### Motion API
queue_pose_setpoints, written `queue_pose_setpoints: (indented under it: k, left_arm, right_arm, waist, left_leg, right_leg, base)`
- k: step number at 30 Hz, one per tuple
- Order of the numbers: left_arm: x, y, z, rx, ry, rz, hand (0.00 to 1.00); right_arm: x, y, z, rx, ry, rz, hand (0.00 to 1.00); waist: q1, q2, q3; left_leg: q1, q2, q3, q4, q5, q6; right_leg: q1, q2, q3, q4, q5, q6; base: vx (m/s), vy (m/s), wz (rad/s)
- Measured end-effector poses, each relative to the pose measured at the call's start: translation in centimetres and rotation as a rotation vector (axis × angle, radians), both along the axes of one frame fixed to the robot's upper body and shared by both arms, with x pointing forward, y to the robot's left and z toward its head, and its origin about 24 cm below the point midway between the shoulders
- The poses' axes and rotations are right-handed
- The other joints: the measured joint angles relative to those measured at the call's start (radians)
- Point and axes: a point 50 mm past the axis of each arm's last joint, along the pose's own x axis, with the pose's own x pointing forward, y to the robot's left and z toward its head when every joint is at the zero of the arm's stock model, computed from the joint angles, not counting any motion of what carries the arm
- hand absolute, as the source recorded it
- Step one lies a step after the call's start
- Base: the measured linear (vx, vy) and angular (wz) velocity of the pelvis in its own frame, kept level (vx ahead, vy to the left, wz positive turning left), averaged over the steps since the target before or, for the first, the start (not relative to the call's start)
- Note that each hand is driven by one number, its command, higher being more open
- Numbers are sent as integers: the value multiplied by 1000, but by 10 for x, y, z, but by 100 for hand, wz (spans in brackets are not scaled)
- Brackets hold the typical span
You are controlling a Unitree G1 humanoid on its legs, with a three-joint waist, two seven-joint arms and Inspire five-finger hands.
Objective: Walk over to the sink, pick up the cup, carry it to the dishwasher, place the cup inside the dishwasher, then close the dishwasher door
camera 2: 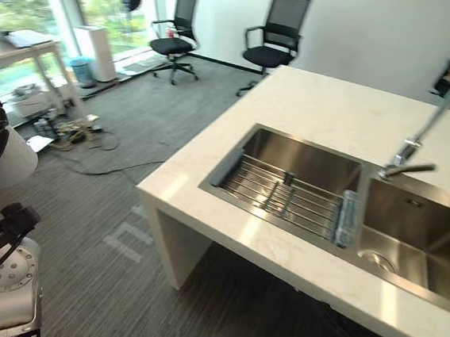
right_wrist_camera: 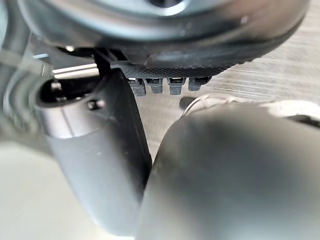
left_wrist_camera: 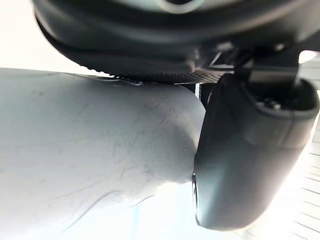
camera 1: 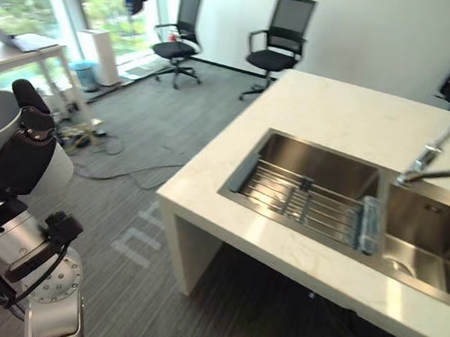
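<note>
Pale, scuffed white cup sits in the left hand, dark fingers and thumb curled round it, well apart from the sink; the right hand is open

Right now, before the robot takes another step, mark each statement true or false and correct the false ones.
1. The sink has two basins. True.
2. A wire rack lies in one basin. True.
3. The cup stands in the sink. False: the left hand holds the cup, off to the side of the counter.
4. Three chairs stand by the far wall. False: two chairs stand there.
</note>
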Motion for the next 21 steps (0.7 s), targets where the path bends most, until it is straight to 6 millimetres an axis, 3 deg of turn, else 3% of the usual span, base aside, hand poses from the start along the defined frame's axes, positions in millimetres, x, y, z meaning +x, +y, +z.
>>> queue_pose_setpoints:
  k: [2, 3, 4, 5, 6, 7, 8, 9, 11, 13, 15, 16, 17, 18, 19, 21]
  left_arm:
    - [-2, -2, -1, -1, -12, -13, 0]
    - [-2, -6, 0, 15, -25, -39, 0]
    - [-1, -9, 2, 23, -40, -59, 0]
    - [3, -15, 6, 40, -60, -113, 0]
    - [5, -20, 7, 45, -73, -155, 0]
    - [6, -22, 8, 50, -81, -171, 0]
    - [5, -25, 6, 37, -88, -205, 0]
    - [6, -30, 5, 19, -96, -233, 0]
    - [7, -34, 4, 16, -93, -258, 0]
    - [5, -36, 7, 22, -99, -271, 0]
    - [4, -38, 10, 35, -113, -285, 0]
    - [7, -42, 14, 52, -120, -325, 0]
    - [14, -52, 18, 68, -132, -406, 0]
    - [19, -57, 19, 71, -139, -447, 0]
    - [36, -71, 13, 61, -117, -555, 0]
    - [43, -75, 3, 34, -67, -578, 0]
  right_arm:
    - [9, -9, 1, -20, -3, -25, 100]
    - [11, -19, 5, -47, -19, -21, 100]
    - [14, -22, 6, -57, -31, -18, 100]
    - [18, -23, 7, -58, -45, -20, 100]
    - [16, -21, 6, -47, -46, -66, 100]
    - [17, -19, 5, -43, -44, -95, 100]
    - [20, -19, 5, -50, -44, -119, 100]
    - [21, -23, 6, -68, -42, -130, 100]
    - [22, -22, 6, -77, -45, -163, 100]
    - [29, -15, 6, -75, -67, -211, 100]
    - [37, -13, 7, -76, -85, -231, 100]
    - [43, -18, 10, -98, -108, -268, 100]
    - [45, -19, 12, -101, -131, -327, 100]
    - [45, -18, 11, -96, -140, -363, 100]
    - [43, -14, 11, -89, -156, -425, 100]
    - [39, -12, 10, -88, -150, -433, 100]
  waist:
    - [12, 22, 16]
    - [6, 51, 11]
    - [-2, 73, 11]
    - [-21, 69, 14]
    - [-49, 42, 10]
    - [-49, 46, 13]
    - [-47, 57, 20]
    - [-47, 72, 30]
    - [-25, 62, 37]
    - [-24, 42, 46]
    - [-22, 40, 50]
    - [-27, 52, 55]
    - [-52, 58, 60]
    - [-64, 66, 65]
    - [-81, 64, 78]
    - [-80, 62, 79]
  left_leg:
    - [-47, 84, 193, 266, -10, 21]
    - [-28, 121, 279, 308, 68, 62]
    - [-44, 105, 287, 298, 70, 52]
    - [-64, 54, 275, 217, 106, 68]
    - [-32, -15, 232, 63, 127, 45]
    - [-20, 2, 262, 87, 78, 23]
    - [16, 44, 344, 114, 25, -37]
    - [62, 40, 367, 37, 46, -149]
    - [65, -12, 333, -8, 59, -157]
    - [65, -77, 290, -51, 66, -134]
    - [63, -109, 251, -82, 74, -116]
    - [61, -135, 192, -114, 82, -73]
    - [46, -147, 103, -125, 90, -45]
    - [32, -146, 53, -125, 92, -44]
    - [29, -154, -63, -135, 101, -45]
    - [44, -173, -107, -142, 101, -46]
  right_leg:
    - [18, -51, -97, 45, -8, -1]
    - [44, -60, -156, 88, -24, 16]
    - [49, -69, -172, 112, -40, 26]
    - [36, -69, -150, 110, -61, 30]
    - [41, -83, -198, 79, -32, 21]
    - [50, -83, -245, 84, -30, 45]
    - [79, -84, -308, 104, -25, 54]
    - [108, -88, -369, 129, -17, 67]
    - [135, -135, -431, 165, -8, 74]
    - [162, -216, -492, 260, 1, 81]
    - [157, -257, -464, 318, 16, 62]
    - [134, -297, -332, 406, 49, 11]
    - [84, -281, -87, 462, 17, 2]
    - [59, -231, 52, 452, -60, 41]
    - [17, -65, 383, 400, -203, 67]
    - [-7, -9, 505, 368, -242, 83]
  base:
    - [5, 164, 171]
    - [44, 167, 176]
    - [-24, 192, 211]
    - [-120, 195, 252]
    - [-136, 184, 246]
    - [-98, 141, 219]
    - [-24, 151, 180]
    - [-14, 171, 162]
    - [-21, 287, 118]
    - [14, 309, 109]
    - [39, 192, 75]
    - [87, 216, 147]
    - [83, 166, 179]
    - [90, 89, 257]
    - [47, -37, 209]
    - [89, -43, 130]
